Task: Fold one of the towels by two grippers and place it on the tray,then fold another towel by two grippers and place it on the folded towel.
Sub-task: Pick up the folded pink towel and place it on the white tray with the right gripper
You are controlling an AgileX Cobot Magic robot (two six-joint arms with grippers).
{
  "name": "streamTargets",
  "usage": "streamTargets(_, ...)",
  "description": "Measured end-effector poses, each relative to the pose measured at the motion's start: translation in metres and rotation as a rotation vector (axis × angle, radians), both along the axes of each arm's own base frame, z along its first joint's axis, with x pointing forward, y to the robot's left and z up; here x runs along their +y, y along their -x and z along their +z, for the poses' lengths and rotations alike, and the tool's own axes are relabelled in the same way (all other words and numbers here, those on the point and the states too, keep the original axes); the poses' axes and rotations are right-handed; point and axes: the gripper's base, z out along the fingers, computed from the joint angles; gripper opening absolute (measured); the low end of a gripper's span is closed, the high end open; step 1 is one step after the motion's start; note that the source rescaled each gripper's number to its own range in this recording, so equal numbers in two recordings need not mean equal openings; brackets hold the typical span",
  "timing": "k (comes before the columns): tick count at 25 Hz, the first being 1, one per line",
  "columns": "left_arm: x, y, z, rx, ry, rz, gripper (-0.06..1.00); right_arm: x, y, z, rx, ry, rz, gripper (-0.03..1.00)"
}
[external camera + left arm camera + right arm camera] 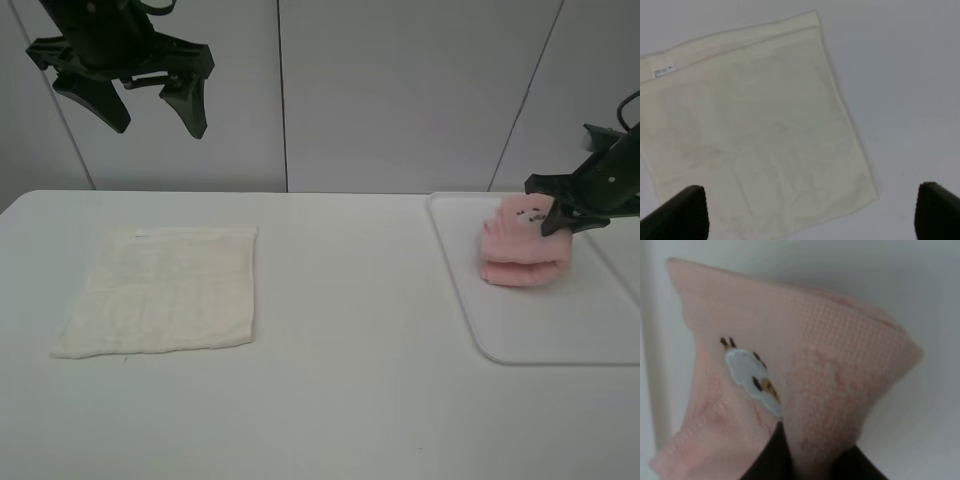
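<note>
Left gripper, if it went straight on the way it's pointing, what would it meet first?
Probably the cream-white towel, spread flat on the table; the open fingers of the left gripper frame it near one edge. Height above it is hard to judge.

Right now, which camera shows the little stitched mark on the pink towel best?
The right wrist view: the mark is close and clear on the pink towel. The exterior high view shows only dark specks; the left wrist view sees just the cream towel.
</note>
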Motion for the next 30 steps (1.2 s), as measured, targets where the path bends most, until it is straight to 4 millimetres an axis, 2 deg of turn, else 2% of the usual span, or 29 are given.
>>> streamTargets(6, 0.000, 0.000, 0.000, 0.000, 0.000, 0.000, 1.00, -0.010, -0.001, -0.022, 0.061, 0.007, -0.009, 0.04)
streamTargets(13, 0.000, 0.000, 0.000, 0.000, 0.000, -0.001, 1.00, -0.012, 0.000, -0.025, 0.079, 0.039, 0.013, 0.06)
streamTargets(15, 0.000, 0.000, 0.000, 0.000, 0.000, -0.001, 1.00, -0.012, 0.000, -0.025, 0.083, 0.042, 0.015, 0.16)
streamTargets(16, 0.000, 0.000, 0.000, 0.000, 0.000, -0.001, 1.00, -0.012, 0.000, -0.025, 0.083, 0.043, 0.016, 0.25)
streamTargets(19, 0.000, 0.000, 0.000, 0.000, 0.000, -0.001, 1.00, -0.013, 0.000, -0.025, 0.083, 0.044, 0.015, 0.62)
streamTargets(21, 0.000, 0.000, 0.000, 0.000, 0.000, -0.001, 1.00, -0.013, 0.000, -0.025, 0.082, 0.044, 0.014, 0.81)
streamTargets(24, 0.000, 0.000, 0.000, 0.000, 0.000, -0.001, 1.00, -0.012, 0.000, -0.025, 0.079, 0.038, 0.010, 0.91)
streamTargets(30, 0.000, 0.000, 0.000, 0.000, 0.000, -0.001, 1.00, -0.011, 0.003, -0.005, 0.040, 0.040, 0.007, 0.93)
